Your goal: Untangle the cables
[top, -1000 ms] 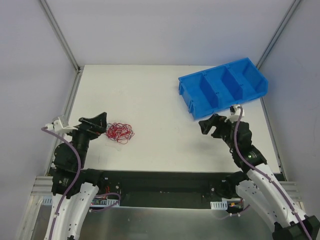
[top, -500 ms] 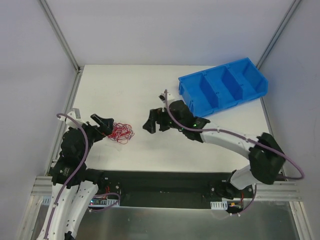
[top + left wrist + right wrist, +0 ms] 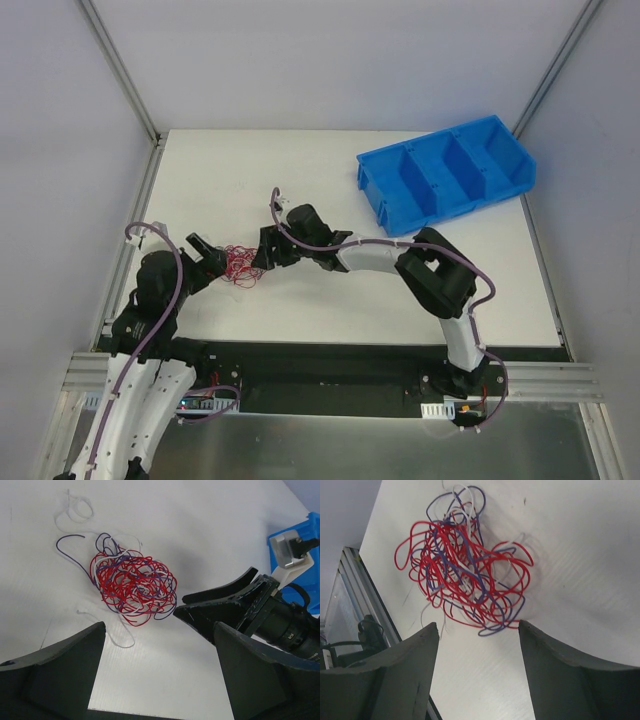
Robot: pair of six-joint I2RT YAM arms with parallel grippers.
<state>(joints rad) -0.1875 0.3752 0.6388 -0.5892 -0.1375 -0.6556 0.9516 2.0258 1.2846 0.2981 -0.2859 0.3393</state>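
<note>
The white bench (image 3: pixel 300 170) carries a blue three-compartment bin (image 3: pixel 445 175) at its far right corner, which only the overhead view shows whole; the left wrist view catches just a corner of it. The right arm (image 3: pixel 380 255) reaches across the bench toward its left side. From above, the cables (image 3: pixel 240 265) are a small red knot lying on the bench near its left edge, between the two tools. The wrist views add dark purple and white strands, and loose white ends trailing off the knot. The left tool (image 3: pixel 159 630) has its fingers well apart, clamped on nothing. The right tool (image 3: pixel 475 628) is also spread, its tips just beside the tangle.
</note>
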